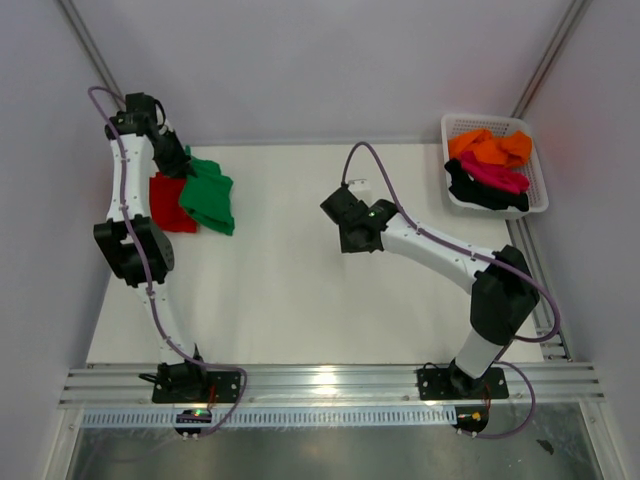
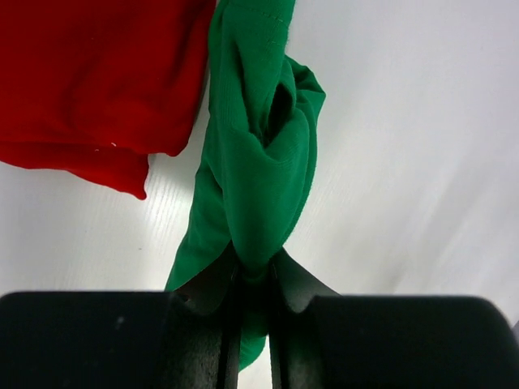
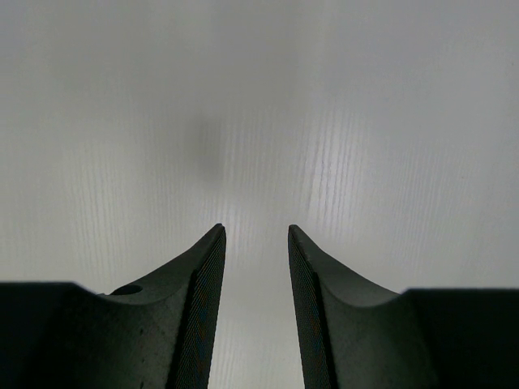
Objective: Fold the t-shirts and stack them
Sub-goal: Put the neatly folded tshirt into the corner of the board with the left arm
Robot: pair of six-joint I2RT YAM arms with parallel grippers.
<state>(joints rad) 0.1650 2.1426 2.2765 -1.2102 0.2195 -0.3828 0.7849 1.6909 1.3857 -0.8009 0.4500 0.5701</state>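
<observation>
Left end effector [image 2: 253, 274] seemingly clamped, right one [image 3: 256, 237] parted

Nothing readable is showing in any of the views: no text, label, brand, number or sign is appearing on anything.

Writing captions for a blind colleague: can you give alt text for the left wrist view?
The left gripper is shut on a bunched green t-shirt, with the white table behind it. A red t-shirt lies at upper left.
</observation>
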